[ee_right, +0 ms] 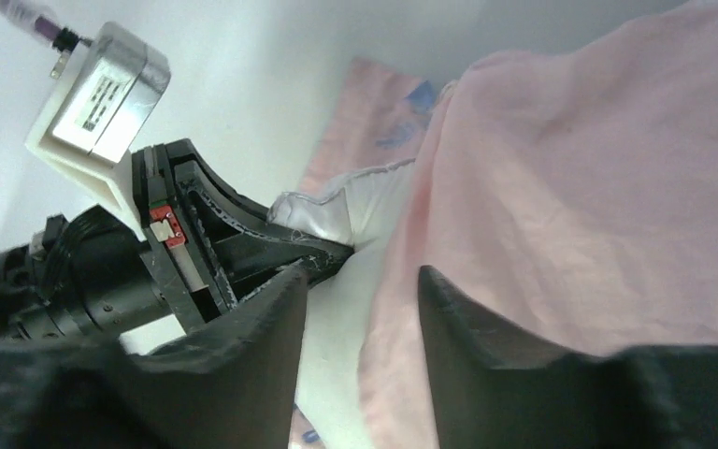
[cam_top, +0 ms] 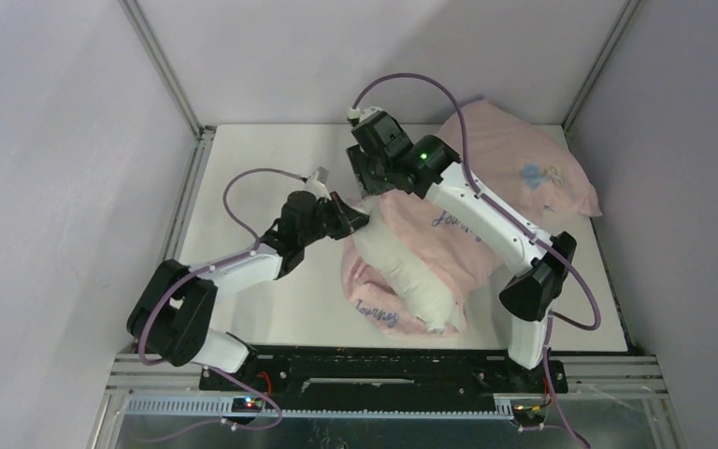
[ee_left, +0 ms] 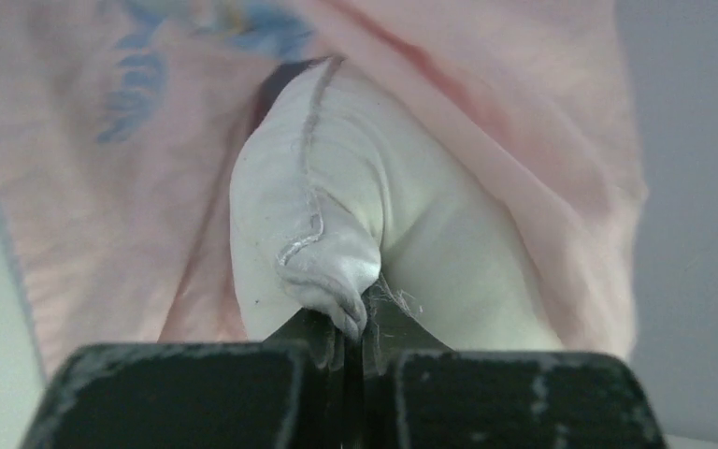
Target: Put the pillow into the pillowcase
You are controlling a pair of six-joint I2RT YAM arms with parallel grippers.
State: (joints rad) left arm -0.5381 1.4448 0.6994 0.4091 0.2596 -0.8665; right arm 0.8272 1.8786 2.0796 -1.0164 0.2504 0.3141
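The left jaws are clenched on a corner of the pillow [ee_left: 337,215]. The right jaws stand apart, astride the pillowcase [ee_right: 598,206] edge just beside it. The pillow lies partly sleeved on the table [cam_top: 271,159], its long axis running from the left jaws toward the near right. Only the overhead view shows that lie.
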